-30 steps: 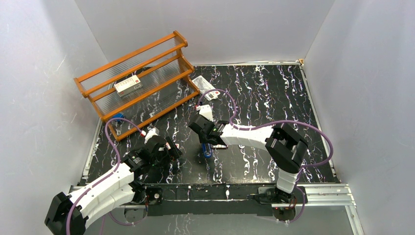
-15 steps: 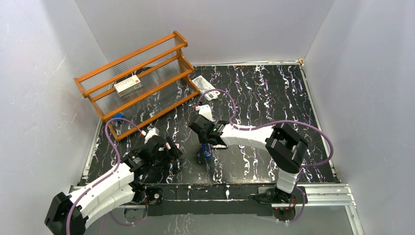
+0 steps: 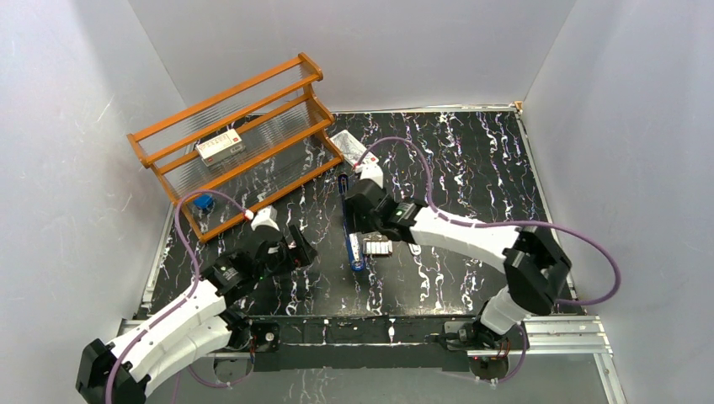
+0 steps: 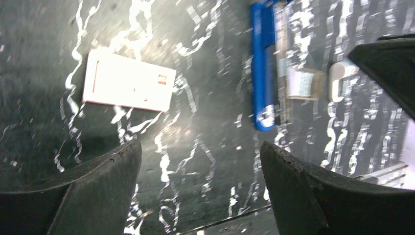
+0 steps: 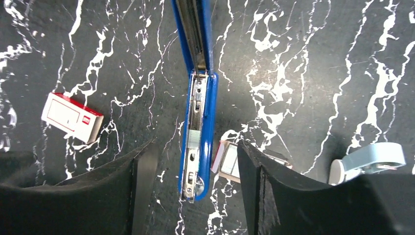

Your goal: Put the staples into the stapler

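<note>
You have one blue stapler splayed flat, silvery channel bare; one cardboard staple box; one pale tray; left pincer, right pincer gaping, empty.

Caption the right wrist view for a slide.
Open right gripper over the unfolded blue stapler; small staple box at left.

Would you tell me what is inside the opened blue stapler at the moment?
The stapler lies opened flat, baring a silvery metal channel with small fittings along it. Whether it is loaded cannot be told; the detail is too fine.
</note>
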